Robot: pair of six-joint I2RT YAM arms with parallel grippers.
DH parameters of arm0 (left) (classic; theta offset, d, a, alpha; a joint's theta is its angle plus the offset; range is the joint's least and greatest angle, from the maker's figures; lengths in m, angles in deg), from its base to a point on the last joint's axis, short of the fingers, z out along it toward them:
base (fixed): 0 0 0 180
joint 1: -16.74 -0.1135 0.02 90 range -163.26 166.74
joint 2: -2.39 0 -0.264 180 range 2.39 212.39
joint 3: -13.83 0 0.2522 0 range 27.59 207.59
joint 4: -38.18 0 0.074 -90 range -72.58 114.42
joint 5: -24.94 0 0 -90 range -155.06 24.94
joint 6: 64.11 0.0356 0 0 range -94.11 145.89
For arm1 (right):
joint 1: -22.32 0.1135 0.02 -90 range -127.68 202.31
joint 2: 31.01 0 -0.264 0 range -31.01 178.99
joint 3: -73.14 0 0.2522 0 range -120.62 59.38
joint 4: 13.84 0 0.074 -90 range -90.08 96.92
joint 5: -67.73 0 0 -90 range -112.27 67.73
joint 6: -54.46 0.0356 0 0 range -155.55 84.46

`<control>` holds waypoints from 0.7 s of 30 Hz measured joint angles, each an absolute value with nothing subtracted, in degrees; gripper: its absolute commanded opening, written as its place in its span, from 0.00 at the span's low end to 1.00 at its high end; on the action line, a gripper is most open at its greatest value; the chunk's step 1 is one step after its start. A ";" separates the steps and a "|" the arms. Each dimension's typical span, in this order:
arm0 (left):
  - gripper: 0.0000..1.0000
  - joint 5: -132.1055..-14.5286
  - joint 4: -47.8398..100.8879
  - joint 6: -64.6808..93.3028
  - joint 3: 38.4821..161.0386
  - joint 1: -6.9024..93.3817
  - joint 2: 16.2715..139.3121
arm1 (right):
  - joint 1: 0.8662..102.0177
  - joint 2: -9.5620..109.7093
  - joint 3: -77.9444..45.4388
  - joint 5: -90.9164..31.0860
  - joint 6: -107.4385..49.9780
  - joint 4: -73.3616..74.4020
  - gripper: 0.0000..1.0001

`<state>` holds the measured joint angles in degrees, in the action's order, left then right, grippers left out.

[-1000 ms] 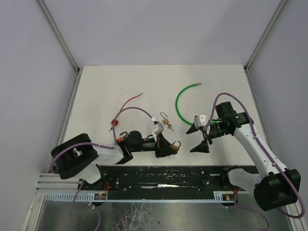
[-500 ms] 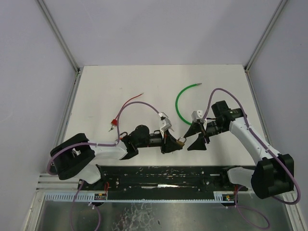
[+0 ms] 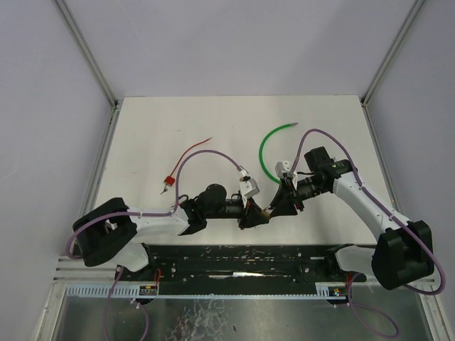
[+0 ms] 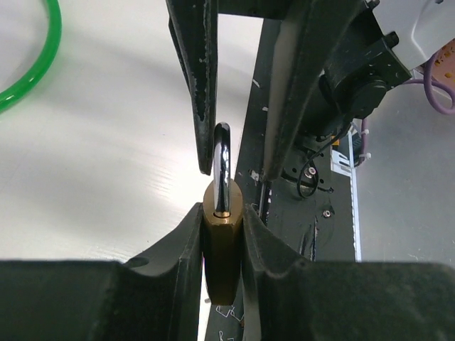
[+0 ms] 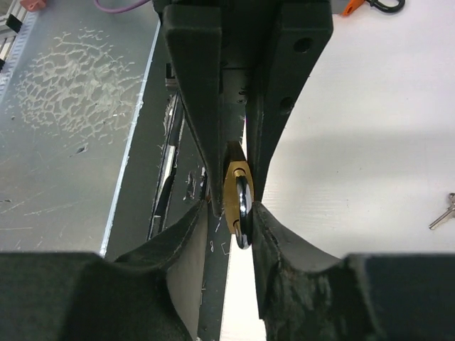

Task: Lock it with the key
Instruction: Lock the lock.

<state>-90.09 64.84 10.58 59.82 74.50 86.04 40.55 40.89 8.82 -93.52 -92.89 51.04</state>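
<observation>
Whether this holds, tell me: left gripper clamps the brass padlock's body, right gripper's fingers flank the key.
Wrong: the right wrist view shows the right gripper flanking the shackle; the key lies aside. Left gripper does clamp the brass padlock by its body.

White table top [image 3: 178, 121], bare matte surface. Green tube [image 3: 264, 153] lies on it in open loop, right of centre; arc also seen in left wrist view [image 4: 44, 64]. Thin red wire [image 3: 190, 150] curves left of tube, well apart. Red connector [image 3: 169, 180] at wire's near end. Black rail [image 3: 242, 259] along near edge; scratched metal tray [image 3: 242, 320] below.
</observation>
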 measured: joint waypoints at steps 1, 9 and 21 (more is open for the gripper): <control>0.00 -90.09 64.67 10.73 59.82 74.50 86.02 | 40.73 40.91 8.84 -93.36 -92.38 50.47 0.27; 0.00 -90.31 63.77 11.61 59.82 74.83 85.58 | 41.19 41.37 8.92 -92.38 -90.44 48.52 0.21; 0.02 -90.16 63.77 11.65 59.82 74.85 85.30 | 42.11 41.74 9.34 -92.03 -89.59 47.58 0.00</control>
<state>-90.16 63.77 11.65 59.82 74.85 85.30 42.11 41.74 9.34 -92.03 -89.59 47.58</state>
